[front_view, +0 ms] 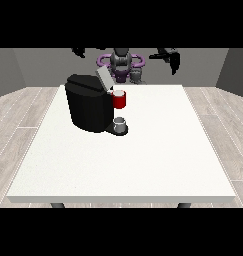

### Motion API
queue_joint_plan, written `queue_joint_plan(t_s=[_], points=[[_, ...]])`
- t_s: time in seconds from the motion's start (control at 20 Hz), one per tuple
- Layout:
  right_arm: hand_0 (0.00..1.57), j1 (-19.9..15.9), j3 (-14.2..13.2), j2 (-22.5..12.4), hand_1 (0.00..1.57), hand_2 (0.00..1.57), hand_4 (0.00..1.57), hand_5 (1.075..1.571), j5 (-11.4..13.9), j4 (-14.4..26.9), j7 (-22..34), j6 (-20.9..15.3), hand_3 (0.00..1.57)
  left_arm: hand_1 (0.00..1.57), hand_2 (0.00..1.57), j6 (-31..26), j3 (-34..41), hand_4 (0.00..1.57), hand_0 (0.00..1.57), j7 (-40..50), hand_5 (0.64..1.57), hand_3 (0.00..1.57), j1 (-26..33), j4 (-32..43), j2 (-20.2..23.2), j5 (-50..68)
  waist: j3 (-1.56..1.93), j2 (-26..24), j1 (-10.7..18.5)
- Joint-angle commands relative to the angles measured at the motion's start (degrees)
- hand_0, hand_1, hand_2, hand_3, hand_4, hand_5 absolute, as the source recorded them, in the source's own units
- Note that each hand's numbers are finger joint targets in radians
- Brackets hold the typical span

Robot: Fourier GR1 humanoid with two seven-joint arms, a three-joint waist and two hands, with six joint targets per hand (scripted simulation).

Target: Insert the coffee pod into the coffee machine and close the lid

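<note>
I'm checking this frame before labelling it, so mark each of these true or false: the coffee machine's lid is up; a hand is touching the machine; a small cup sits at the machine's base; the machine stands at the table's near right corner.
1. The lid of the coffee machine is up. True: it tilts upward, leaving the red pod holder uncovered.
2. A hand is touching the machine. False: the hand at the view's right and the hand at the view's left are both raised, apart from it.
3. A small cup sits at the machine's base. True.
4. The machine stands at the near right corner of the table. False: it stands on the far left part.
</note>
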Motion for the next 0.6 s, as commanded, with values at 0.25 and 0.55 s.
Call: queue_joint_plan(t_s=[0.25,0.55], points=[[0.0,-7.3,-3.9,-0.1,0.0,0.0,0.0,1.571,-1.9,7.0,-1.7,1.3,0.0,0.0,0.0,1.8,-2.3,0.0,0.0,5.5,1.571,0.0,2.7,-12.2,0.6,6.0,0.01,6.6,1.2],[0.0,-8.2,-4.1,1.2,0.0,0.0,0.0,1.571,-1.5,12.9,-5.0,1.7,0.0,0.0,0.0,1.8,-7.3,0.0,0.0,7.3,1.571,0.0,10.5,-19.6,0.1,7.4,0.01,8.0,1.3]])
